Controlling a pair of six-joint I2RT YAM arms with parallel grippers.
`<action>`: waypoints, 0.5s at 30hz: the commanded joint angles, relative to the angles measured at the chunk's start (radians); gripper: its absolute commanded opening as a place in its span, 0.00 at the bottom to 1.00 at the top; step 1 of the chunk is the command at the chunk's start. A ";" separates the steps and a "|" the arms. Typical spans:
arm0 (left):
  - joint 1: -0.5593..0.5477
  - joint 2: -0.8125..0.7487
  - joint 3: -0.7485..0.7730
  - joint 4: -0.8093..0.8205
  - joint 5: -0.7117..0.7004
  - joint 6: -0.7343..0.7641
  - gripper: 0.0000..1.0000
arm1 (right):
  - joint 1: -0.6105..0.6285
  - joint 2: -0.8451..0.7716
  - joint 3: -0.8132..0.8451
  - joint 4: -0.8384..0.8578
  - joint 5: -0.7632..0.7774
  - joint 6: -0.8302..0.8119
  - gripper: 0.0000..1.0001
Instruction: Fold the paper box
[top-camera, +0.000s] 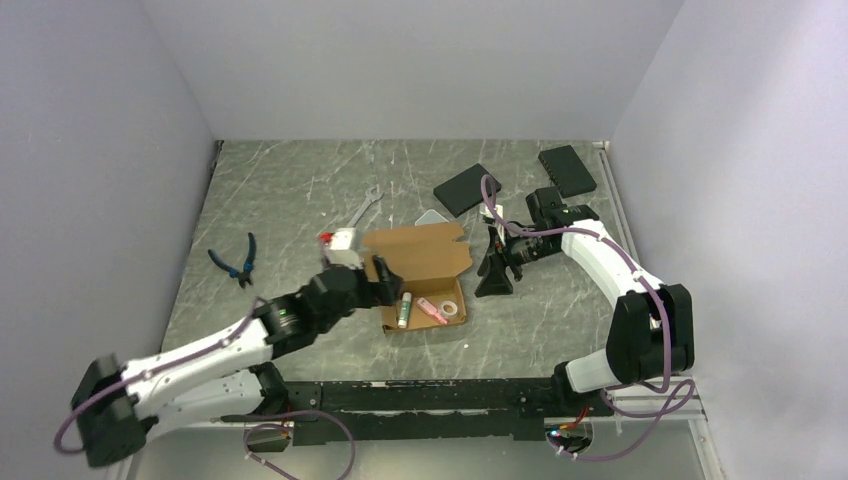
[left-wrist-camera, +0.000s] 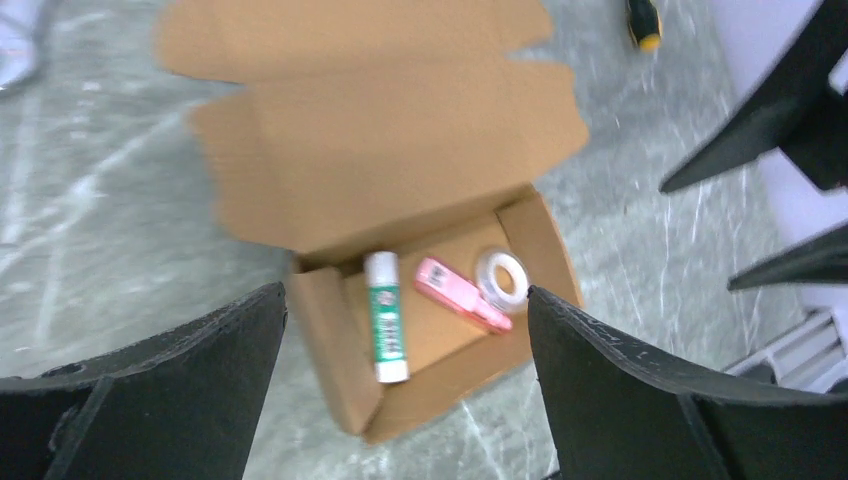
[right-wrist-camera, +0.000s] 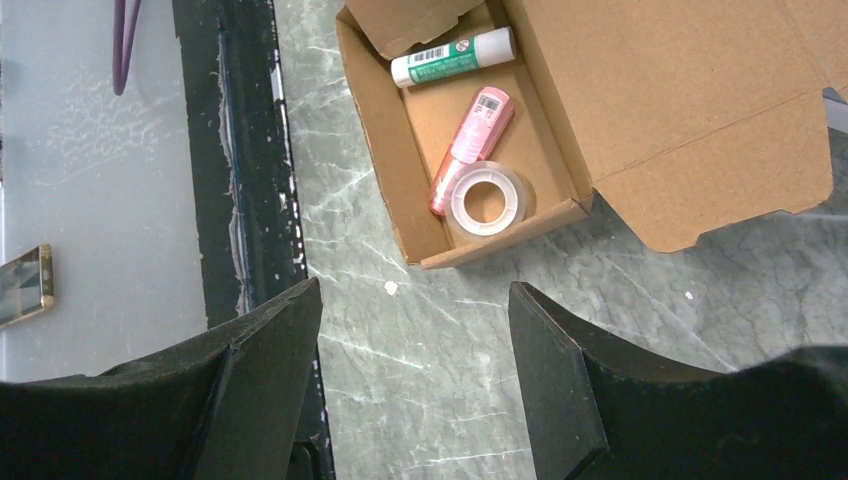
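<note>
Your paper box (top-camera: 425, 275) sits mid-table between the two arms. It is brown corrugated card with the tray walls standing and the lid open toward the far side. A glue stick (top-camera: 404, 310), a pink dispenser (top-camera: 432, 310) and a tape roll (top-camera: 452, 308) lie in the tray. Your left gripper (top-camera: 378, 278) hangs at the tray's left end, jaws spread and empty. Your right gripper (top-camera: 493, 268), beside the lid's right edge, is likewise released. You have bare table (top-camera: 290, 200) leftward to the pliers (top-camera: 238, 260). A black slab (top-camera: 467, 188) lies beyond the lid.

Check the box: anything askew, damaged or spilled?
Nothing spilled or torn. The paper box sits skewed to the table edge, its lid lying open. Inside lie a glue stick, pink tube and tape roll; one side flap leans inward near the glue stick.
</note>
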 joint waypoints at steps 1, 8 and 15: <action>0.172 -0.214 -0.150 0.039 0.160 0.010 0.97 | -0.005 -0.005 -0.002 0.015 -0.015 -0.021 0.72; 0.416 -0.342 -0.224 0.068 0.368 -0.011 0.99 | -0.006 0.000 -0.001 0.011 -0.018 -0.025 0.72; 0.585 -0.097 -0.223 0.310 0.638 -0.066 0.79 | -0.007 -0.001 -0.001 0.007 -0.018 -0.030 0.72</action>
